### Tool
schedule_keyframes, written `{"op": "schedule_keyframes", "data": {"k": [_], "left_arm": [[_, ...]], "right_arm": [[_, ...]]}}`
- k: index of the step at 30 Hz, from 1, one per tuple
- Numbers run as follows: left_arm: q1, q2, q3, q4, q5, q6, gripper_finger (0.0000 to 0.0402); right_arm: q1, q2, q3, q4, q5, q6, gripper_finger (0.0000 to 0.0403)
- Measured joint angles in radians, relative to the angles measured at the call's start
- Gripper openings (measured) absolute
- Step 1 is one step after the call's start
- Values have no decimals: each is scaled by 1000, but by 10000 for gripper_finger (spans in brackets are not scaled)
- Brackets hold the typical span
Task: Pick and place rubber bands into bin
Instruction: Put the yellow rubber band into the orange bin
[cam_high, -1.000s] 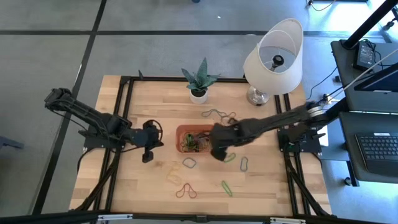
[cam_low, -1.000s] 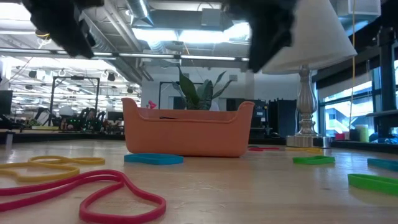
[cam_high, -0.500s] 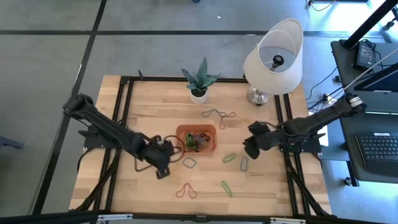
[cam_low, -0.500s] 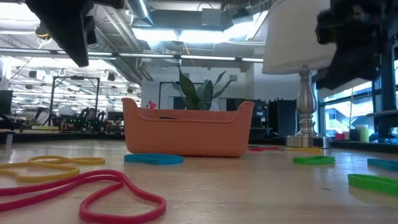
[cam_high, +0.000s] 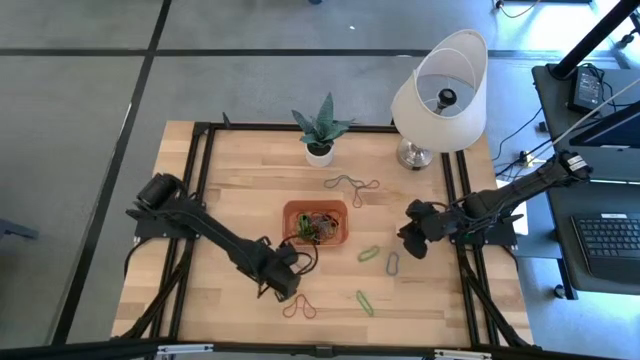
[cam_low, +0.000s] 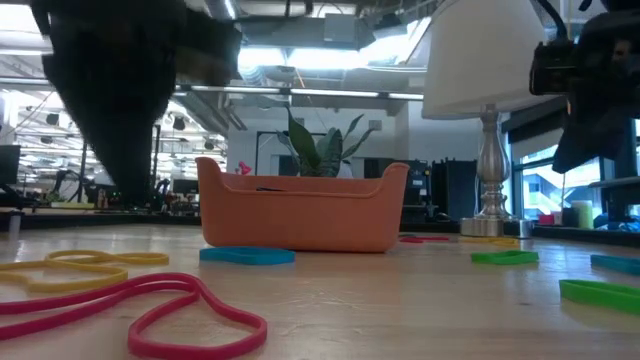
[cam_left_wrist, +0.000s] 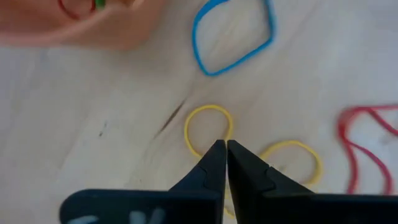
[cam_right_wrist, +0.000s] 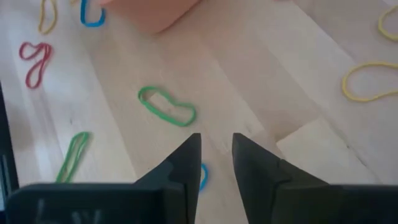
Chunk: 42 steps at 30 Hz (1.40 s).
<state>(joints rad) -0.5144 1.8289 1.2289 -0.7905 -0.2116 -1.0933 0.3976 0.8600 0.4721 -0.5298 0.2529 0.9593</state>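
Note:
The orange-red bin (cam_high: 287, 225) sits mid-table with several rubber bands inside. My left gripper (cam_left_wrist: 225, 144) is shut. It hangs just above the twist of a yellow figure-eight band (cam_left_wrist: 208, 107) near the bin's near-left corner (cam_left_wrist: 62, 25). In the low view the gripper (cam_low: 130, 195) ends above the wood, and the yellow band (cam_low: 100, 258) lies flat. A blue band (cam_left_wrist: 211, 71) and a red band (cam_left_wrist: 348, 143) lie beside it. My right gripper (cam_right_wrist: 216, 146) is open, right of the bin, over a blue band (cam_right_wrist: 202, 177) and near a green one (cam_right_wrist: 166, 106).
A white lamp (cam_high: 440, 90) and a potted plant (cam_high: 319, 152) stand at the far edge. Loose bands lie far of the bin (cam_high: 350, 184), right of it (cam_high: 369, 253) and toward the near edge (cam_high: 364, 302). Black frame rails (cam_high: 205, 160) run along both table sides.
My left gripper has moved from left of the bin toward the near edge and rightward, and has come down over the yellow band. My right gripper has drawn back from beside the bin toward the table's right edge.

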Motion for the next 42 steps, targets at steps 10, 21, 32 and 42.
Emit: {"op": "schedule_keyframes", "data": {"k": [10,21,32,42], "left_arm": [[0,107,2,10,51,-113,97],[2,106,16,10,107,-122,11],[-2,2,188,-211,60,-56,2],[44,-63,363,-411,-46,134,2]], "right_arm": [[0,0,0,4,-15,-65,94],[0,0,0,6,-20,-79,94],[0,0,0,11,-19,-106,94],[0,1,0,23,-11,-104,94]]}}
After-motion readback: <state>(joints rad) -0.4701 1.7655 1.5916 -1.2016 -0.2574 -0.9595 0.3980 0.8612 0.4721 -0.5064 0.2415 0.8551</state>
